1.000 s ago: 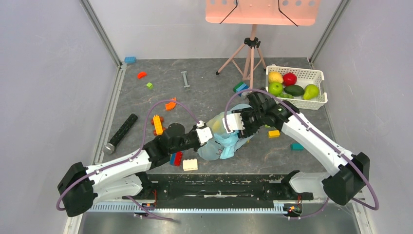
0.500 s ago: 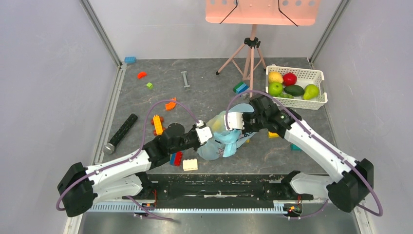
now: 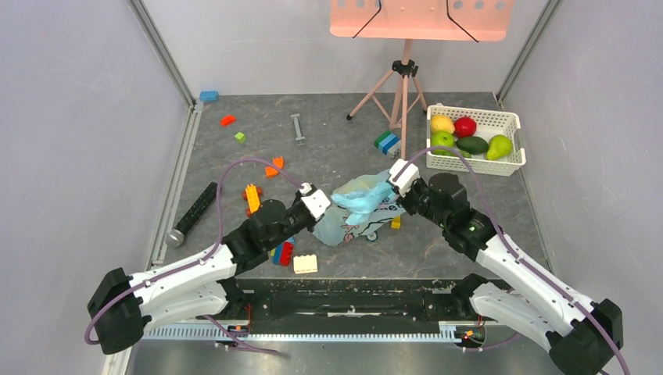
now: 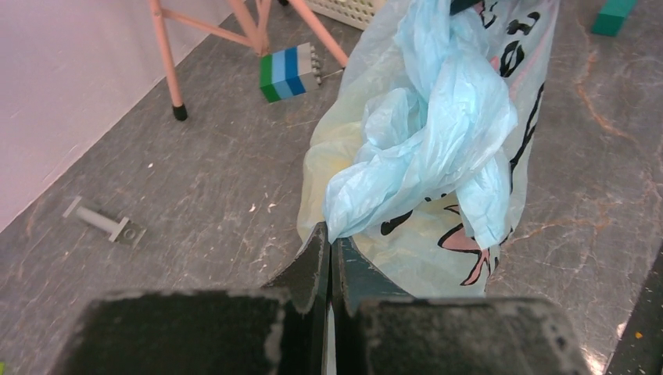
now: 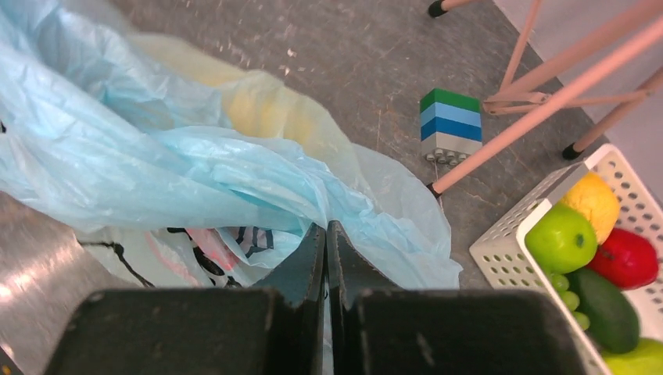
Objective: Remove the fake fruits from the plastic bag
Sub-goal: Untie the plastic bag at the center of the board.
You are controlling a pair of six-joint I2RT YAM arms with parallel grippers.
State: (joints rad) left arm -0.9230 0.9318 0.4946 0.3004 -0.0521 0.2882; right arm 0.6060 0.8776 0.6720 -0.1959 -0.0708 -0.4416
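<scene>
Bag (image 3: 356, 215): light-blue and crinkly, mid-worktop (image 3: 258, 148), slung between the two hands. Its printed belly sags low, and whether it rests on the surface can't be told.
Fruits (image 5: 262, 105): only a yellow mass shows through the film, so none is out yet. How many there are can't be read.
Left hand (image 4: 328, 238): fingers pressed together, pinching a bunched fold of film at the bag's near-left end.
Right hand (image 5: 326, 234): fingers pressed together too, nipping film at the far-right end.
Long axis: runs hand to hand, near-left to far-right in the top view, with loose film roped along the upper edge.
Direction from hands: the bag lies straight off each hand's tips, and the fruit bulge hangs below and between them — by the look of it nearer the left hand.
Mouth: can't be made out in the crumple.
Next move (judgement): it hinges on which end is closed. Lifting that end should send the fruits along the axis toward the other hand.
Risk (judgement): thin film may slip or tear in either pinch.
Nearby: the basket (image 3: 516, 117) stands well apart, far-right.
</scene>
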